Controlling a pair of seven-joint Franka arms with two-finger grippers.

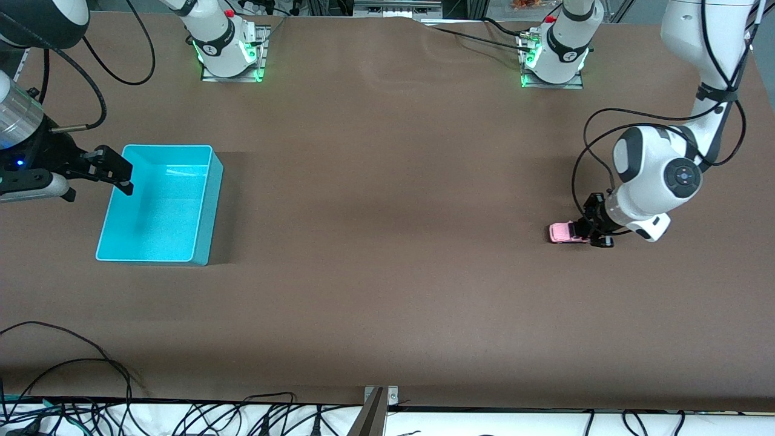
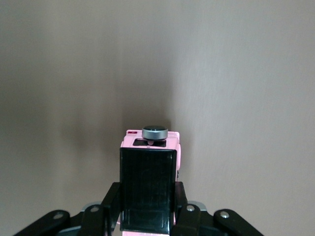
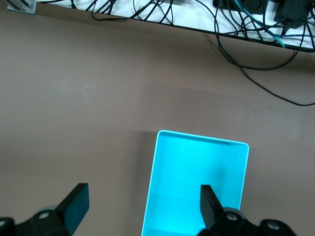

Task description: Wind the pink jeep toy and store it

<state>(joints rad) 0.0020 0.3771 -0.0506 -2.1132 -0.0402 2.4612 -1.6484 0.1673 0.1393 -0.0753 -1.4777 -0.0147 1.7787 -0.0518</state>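
The jeep (image 1: 563, 232) is held above the table (image 1: 387, 242) toward the left arm's end, well apart from the bin (image 1: 158, 203) at the right arm's end. The left gripper (image 1: 596, 232) is low over the table with its fingers (image 2: 179, 209) pressed against the jeep's two sides — clamped on the body just below the black roof (image 2: 147, 189), as the left wrist view shows. The wheels look to be off the table, so the toy appears lifted.

It is a tiny, boxy thing and should be very light — weight is no worry, but its smallness is. The body looks like hard, glossy plastic: stiff enough to take a firm pinch, yet smooth enough to slip or twist if the hold is off-centre. The flat sides, where the fingers now sit, seem the best place to hold it; the roof and the ends offer less to the pads. A round dark spare wheel (image 2: 155, 132) stands up at the end away from the wrist and is best left untouched. For winding, the wheels probably need to be pressed on the table while the toy is dragged, so the grip should leave them free to turn.

The right gripper (image 1: 112, 171) waits over the bin's edge, fingers (image 3: 76, 204) wide apart and holding nothing.
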